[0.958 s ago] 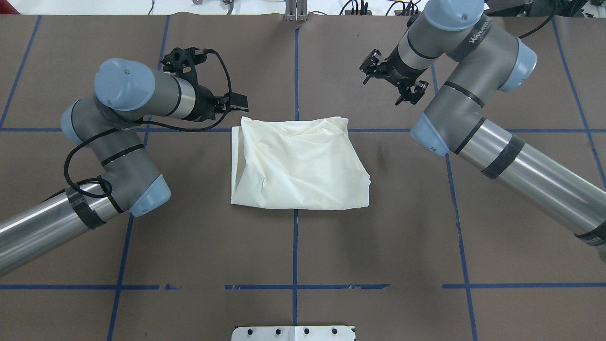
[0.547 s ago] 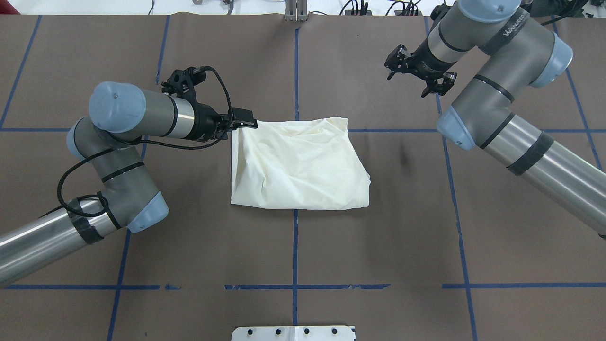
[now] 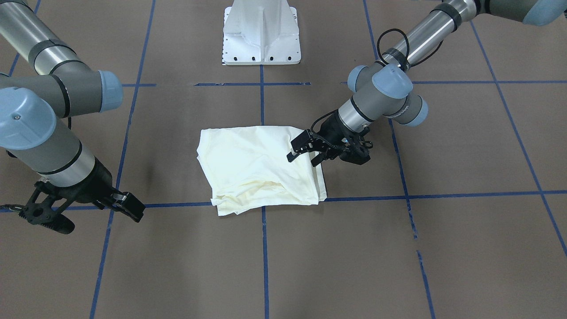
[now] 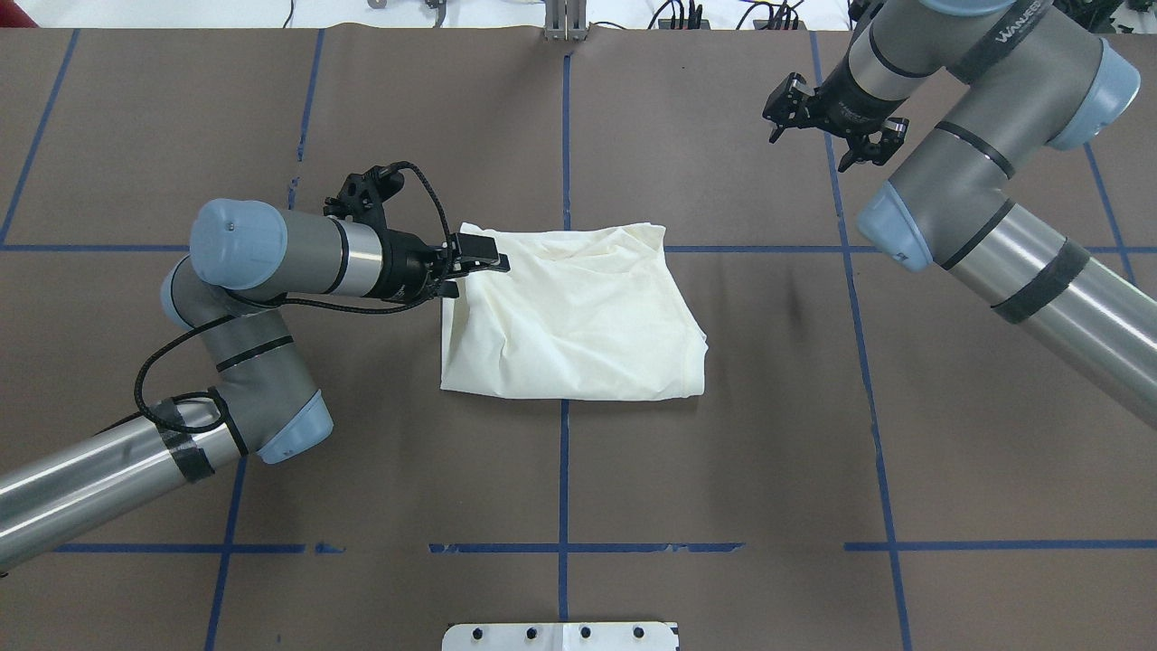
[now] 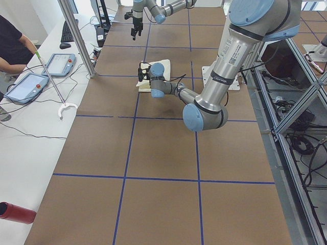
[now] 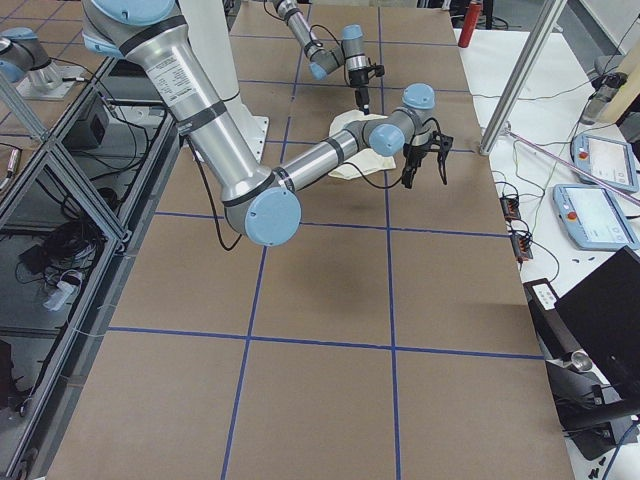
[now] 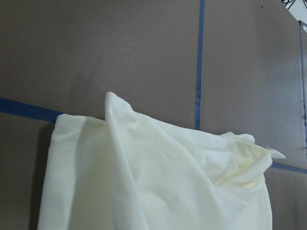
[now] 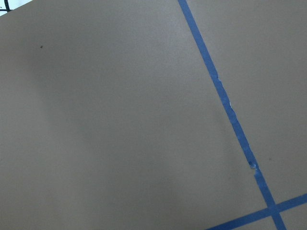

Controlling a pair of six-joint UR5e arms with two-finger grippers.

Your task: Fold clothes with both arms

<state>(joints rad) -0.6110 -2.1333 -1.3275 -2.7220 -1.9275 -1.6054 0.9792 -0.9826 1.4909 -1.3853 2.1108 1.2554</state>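
The cream-white clothes (image 4: 578,307) lie folded into a rough rectangle at the table's middle, plain side up, also seen in the front view (image 3: 257,164). My left gripper (image 4: 477,267) is open and low at the shirt's far-left corner, its fingers (image 3: 297,142) standing astride the cloth's edge. The left wrist view shows that crumpled corner (image 7: 158,182) close below, with no fingers in frame. My right gripper (image 4: 813,136) hangs open above bare table, well off to the shirt's far right, holding nothing. Its wrist view shows only brown table and blue tape (image 8: 230,110).
The white mounting base (image 3: 261,40) stands at the robot's edge of the table. Blue tape lines (image 4: 562,470) grid the brown surface. In the exterior left view a person's arm (image 5: 13,51) and tablets (image 5: 28,87) are on a side bench.
My left gripper has moved right and nearer onto the shirt's far-left corner. The right arm has drawn back to the far right, away from the shirt.
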